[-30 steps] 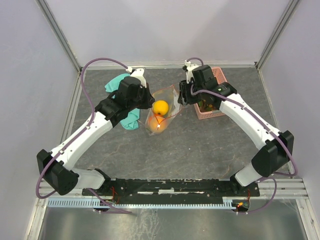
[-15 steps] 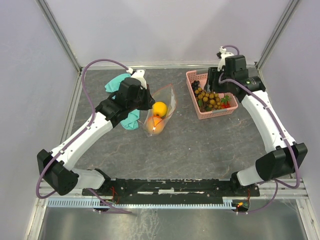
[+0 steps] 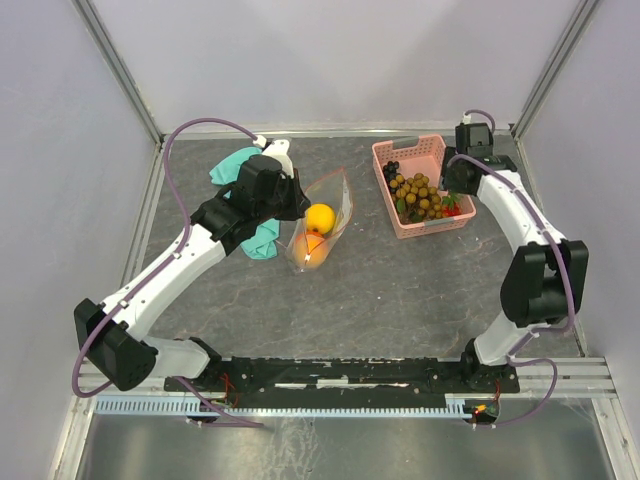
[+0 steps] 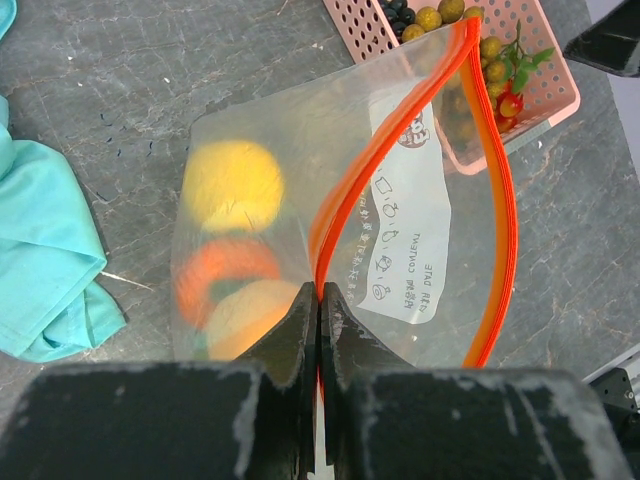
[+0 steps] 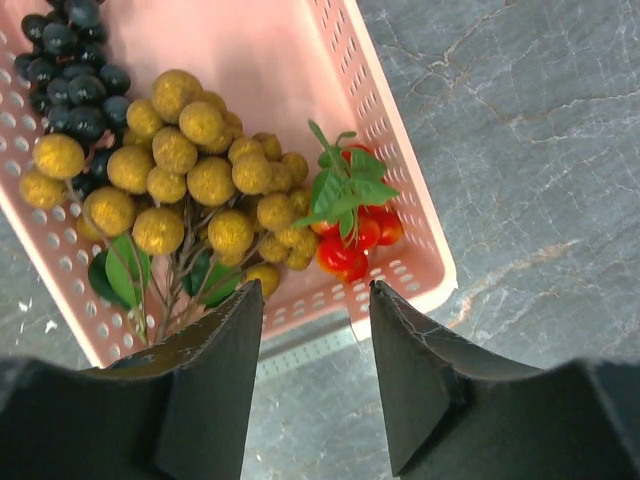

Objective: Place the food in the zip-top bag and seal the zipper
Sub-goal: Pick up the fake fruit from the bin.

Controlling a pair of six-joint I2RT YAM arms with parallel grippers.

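The step in hand looks like fetching the next fruit. The right claw (image 5: 315,300) hovers with its fingers spread wide and nothing between them, above the pink basket (image 5: 395,150) near the far right corner of the desk (image 3: 400,290). Directly below lie the small red tomatoes, touching the berry cluster (image 5: 200,170), with the grape bunch (image 5: 70,80) farther along the basket. A good pick likely means descending straight down, straddling the red tomatoes rather than the green leaves, and staying off the basket wall just beside it, so the cluster is not dragged along. The left claw (image 4: 318,300) is pinched fully together on the zipper (image 4: 500,190) at one end of the mouth. It holds the zip-top bag (image 4: 420,240) gaping at mid-desk toward the far edge, beside the teal cloth (image 4: 45,250). The lemon (image 4: 232,185) and orange fruits (image 4: 225,285) are already inside. That grip should stay steady, so the fruit can be dropped well past the red strip.
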